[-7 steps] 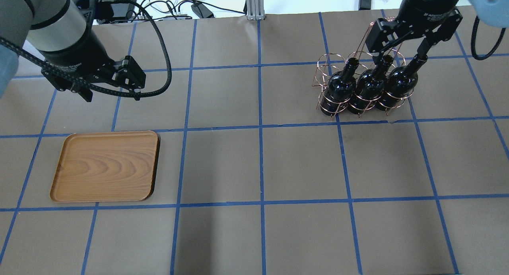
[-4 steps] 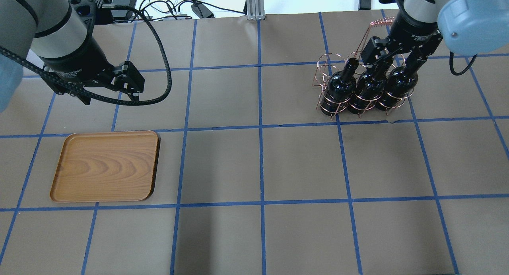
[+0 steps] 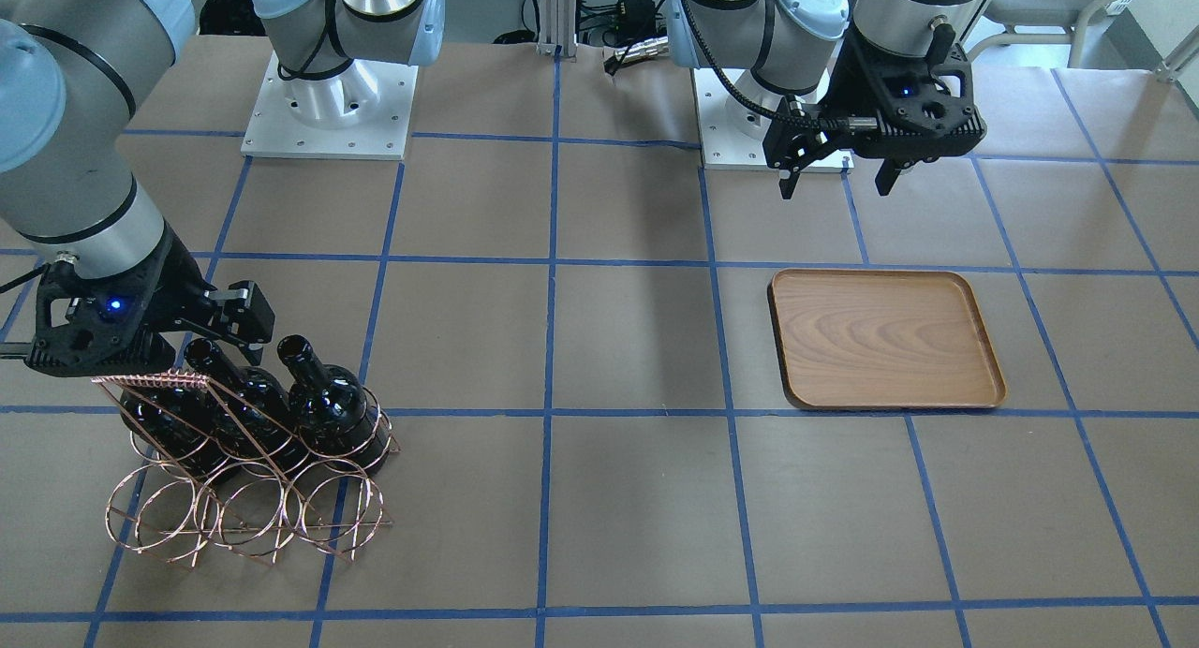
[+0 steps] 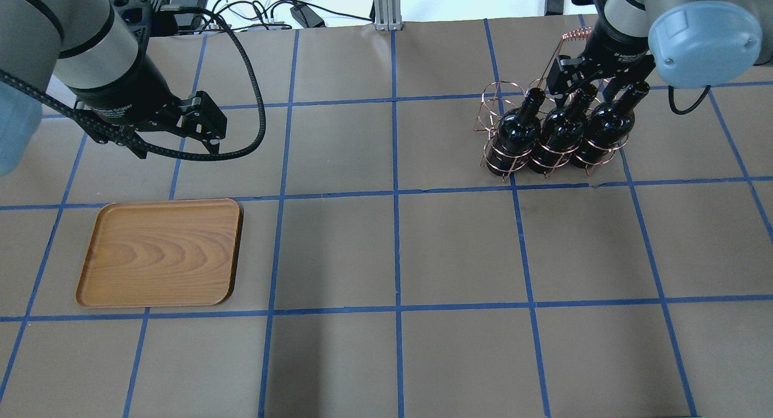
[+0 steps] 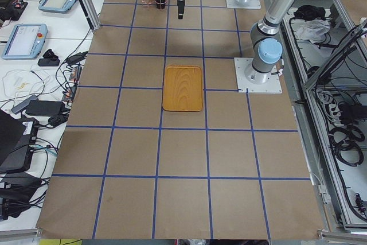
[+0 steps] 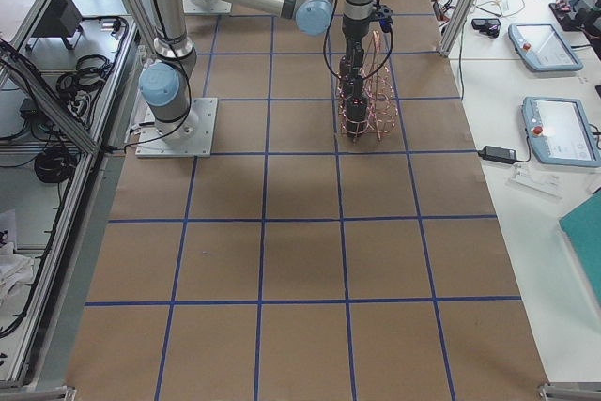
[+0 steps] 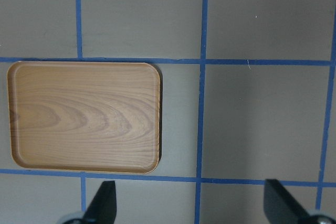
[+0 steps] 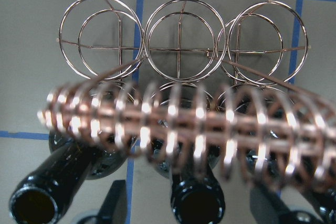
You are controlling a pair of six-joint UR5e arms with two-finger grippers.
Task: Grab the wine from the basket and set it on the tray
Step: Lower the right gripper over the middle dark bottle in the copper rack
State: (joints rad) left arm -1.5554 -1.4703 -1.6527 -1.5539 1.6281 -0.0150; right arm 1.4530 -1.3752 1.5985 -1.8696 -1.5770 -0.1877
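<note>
glossy black wine bottles (image 4: 518, 134), shiny copper-coloured wire basket (image 8: 173, 129), warm brown tray (image 4: 160, 252) with darker swirling wood grain, dull tan table (image 4: 459, 249) crossed by a blue tape grid (image 4: 395, 243), matte black left gripper (image 3: 834, 184) and right gripper (image 4: 581, 92), grey arms (image 3: 66, 180) with pale blue caps

Silver-grey tubular arms (image 3: 75, 189) with pale blue joint caps (image 4: 703, 40) stand on white screwed base plates (image 3: 272, 128); a black corrugated cable (image 4: 256, 104) loops beside the black left gripper (image 3: 835, 187).

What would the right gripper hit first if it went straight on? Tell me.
The middle wine bottle. The open right gripper straddles its neck, so going on it would probably run onto that bottle's shoulder, though depth is hard to judge.
</note>
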